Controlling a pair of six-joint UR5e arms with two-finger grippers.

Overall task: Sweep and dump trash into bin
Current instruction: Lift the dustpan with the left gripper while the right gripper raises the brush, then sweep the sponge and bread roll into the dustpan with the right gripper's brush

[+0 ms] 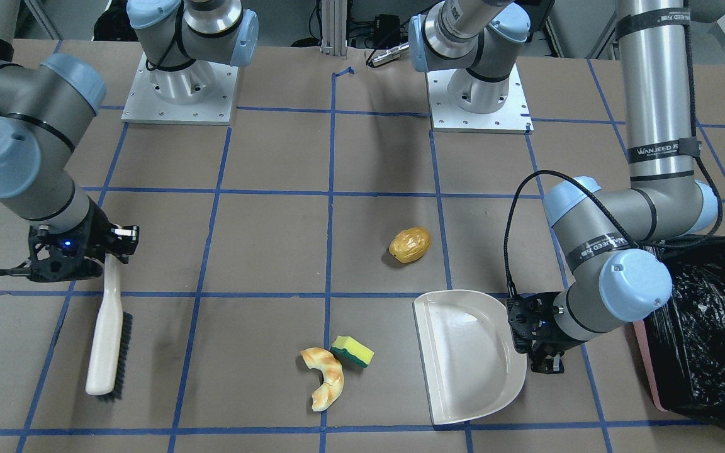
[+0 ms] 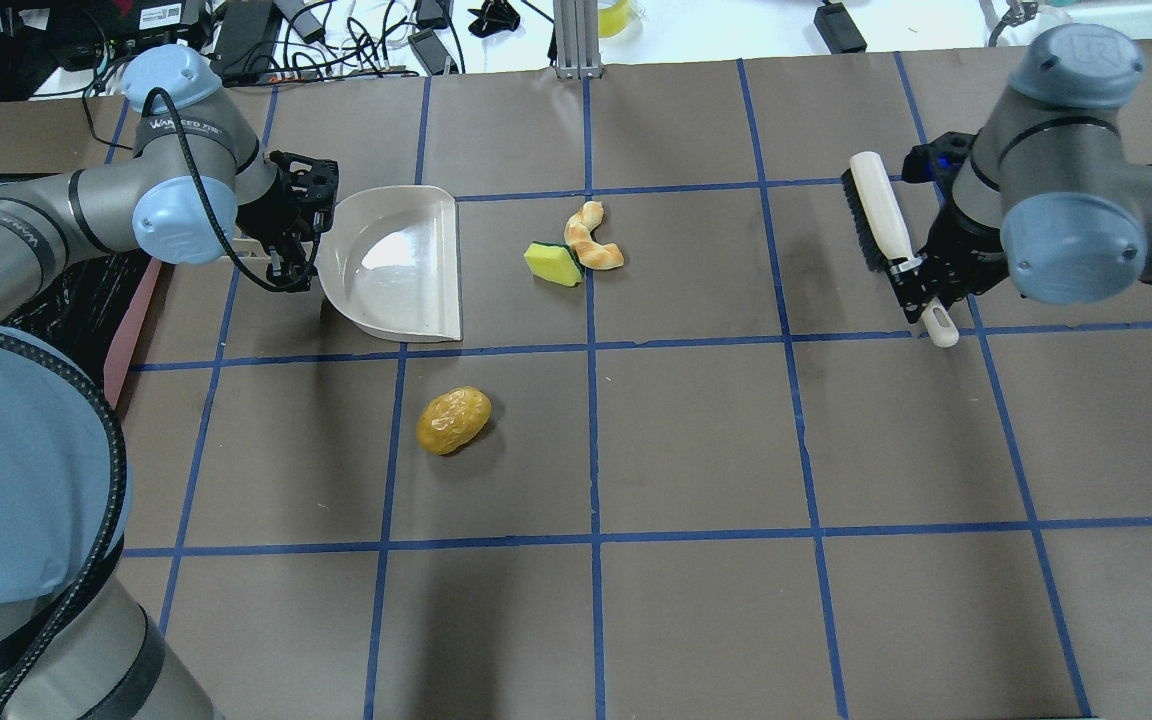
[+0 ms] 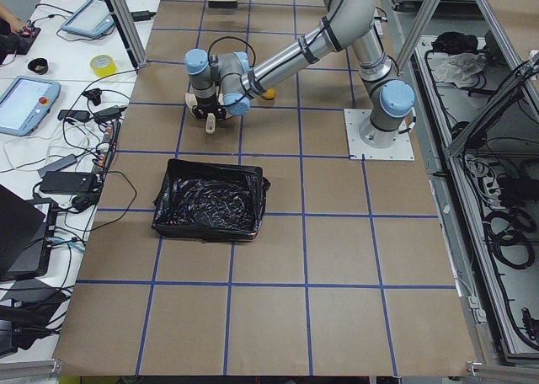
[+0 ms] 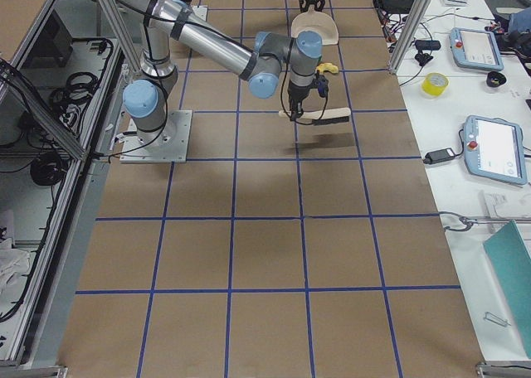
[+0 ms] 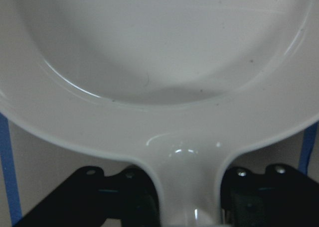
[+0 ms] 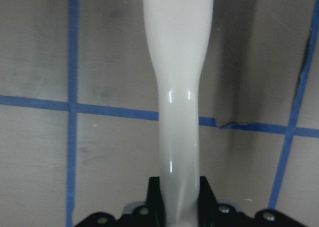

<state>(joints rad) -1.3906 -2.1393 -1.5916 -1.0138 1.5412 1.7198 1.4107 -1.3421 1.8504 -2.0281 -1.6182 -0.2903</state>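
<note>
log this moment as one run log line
left claw: shut on dustpan | right claw: shut on brush | dustpan: empty | on table: potato, sponge, croissant | sweep: not begun

three trash items: one golden-brown lump (image 2: 453, 420), one curved bread piece (image 2: 591, 240), one yellow-and-green sponge (image 2: 552, 264). one cream dustpan (image 2: 396, 265). one brush (image 2: 876, 215). one bin (image 1: 651, 368), black-lined. two arms, the left arm (image 2: 26, 225) and the right arm (image 2: 1086, 215). two grippers, the left gripper (image 2: 291, 250) and the right gripper (image 2: 916, 280).
</note>
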